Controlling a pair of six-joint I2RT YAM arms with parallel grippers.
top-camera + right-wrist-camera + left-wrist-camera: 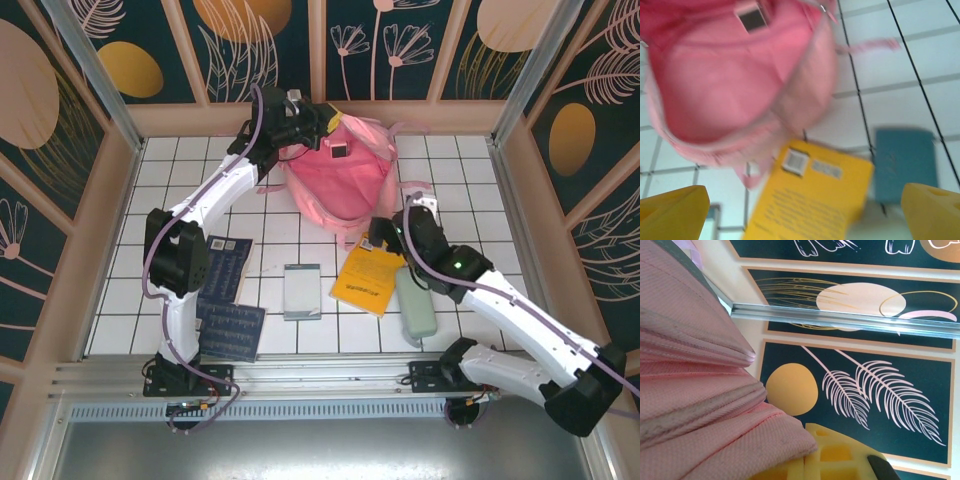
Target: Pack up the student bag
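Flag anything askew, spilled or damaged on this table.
Nothing looks spilled or damaged. The yellow book lies skewed to the tile lines, its top corner at the lower edge of the student bag. The bag's top fabric is bunched against the left claw.

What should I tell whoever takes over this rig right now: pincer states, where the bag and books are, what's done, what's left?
Left pincer: shut on the top edge of the student bag, apparently holding its mouth open.
Right pincer: open, empty, hovering over the yellow book.
Lying on the table outside the bag: yellow book, pale green case, grey notebook, dark blue books.
Done: bag held open; the blurred right wrist view shows nothing inside.
Left: pack every item, probably the yellow book first.
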